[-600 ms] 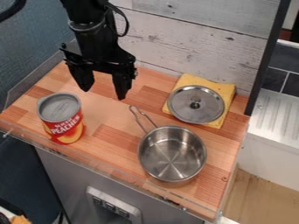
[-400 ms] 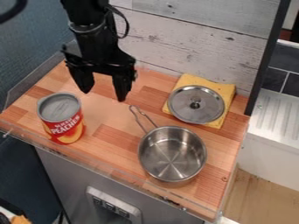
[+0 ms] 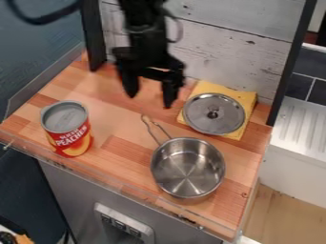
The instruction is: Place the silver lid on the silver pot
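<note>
So we've got our hand [image 3: 150, 97] hanging over the back of the wooden counter [image 3: 121, 119], fingers spread wide with nothing between them. The silver lid [image 3: 227, 119] is lying knob-up on a yellow cloth [image 3: 247, 99], just to the right of us. Our silver pot [image 3: 188, 167] sits open in front of it, and there's a peach can [image 3: 66, 128] over at the left.

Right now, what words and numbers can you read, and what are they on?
"SLICED", in small letters on the red can.
"PEACHES", in bigger letters just under it, on the same can.
Any marks on the grey panel below the counter are too small to read.
I see no words on the silver pot or the silver lid.
</note>
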You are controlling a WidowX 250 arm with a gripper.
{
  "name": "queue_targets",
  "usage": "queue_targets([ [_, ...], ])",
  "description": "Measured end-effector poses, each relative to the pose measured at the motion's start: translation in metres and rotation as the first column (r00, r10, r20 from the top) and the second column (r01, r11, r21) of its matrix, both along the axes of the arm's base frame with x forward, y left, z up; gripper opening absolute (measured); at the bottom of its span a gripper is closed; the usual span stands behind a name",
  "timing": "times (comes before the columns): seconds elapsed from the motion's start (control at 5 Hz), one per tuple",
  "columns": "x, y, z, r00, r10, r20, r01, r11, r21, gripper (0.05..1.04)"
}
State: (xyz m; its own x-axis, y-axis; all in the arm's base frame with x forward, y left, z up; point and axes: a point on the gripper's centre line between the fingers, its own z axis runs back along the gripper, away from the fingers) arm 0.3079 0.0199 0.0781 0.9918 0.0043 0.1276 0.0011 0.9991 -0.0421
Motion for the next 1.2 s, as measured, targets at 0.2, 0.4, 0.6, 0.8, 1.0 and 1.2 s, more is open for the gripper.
queue_targets([
  [0.2, 0.032, -0.022, -0.014, 0.998, -0.067, 0.011, 0.067, 0.998, 0.000, 0.999],
  [0.4, 0.053, -0.035, -0.026, 0.995, -0.095, 0.041, 0.096, 0.995, -0.029, 0.999],
  [0.6, 0.066, -0.048, -0.036, 0.993, -0.109, 0.056, 0.109, 0.994, -0.006, 0.999],
  [0.8, 0.075, -0.060, -0.045, 0.992, -0.116, 0.051, 0.116, 0.993, 0.014, 0.999],
  [1.0, 0.084, -0.064, -0.058, 0.993, -0.108, 0.038, 0.107, 0.994, 0.026, 0.999],
  [1.2, 0.088, -0.065, -0.069, 0.995, -0.098, 0.013, 0.097, 0.994, 0.049, 0.977],
])
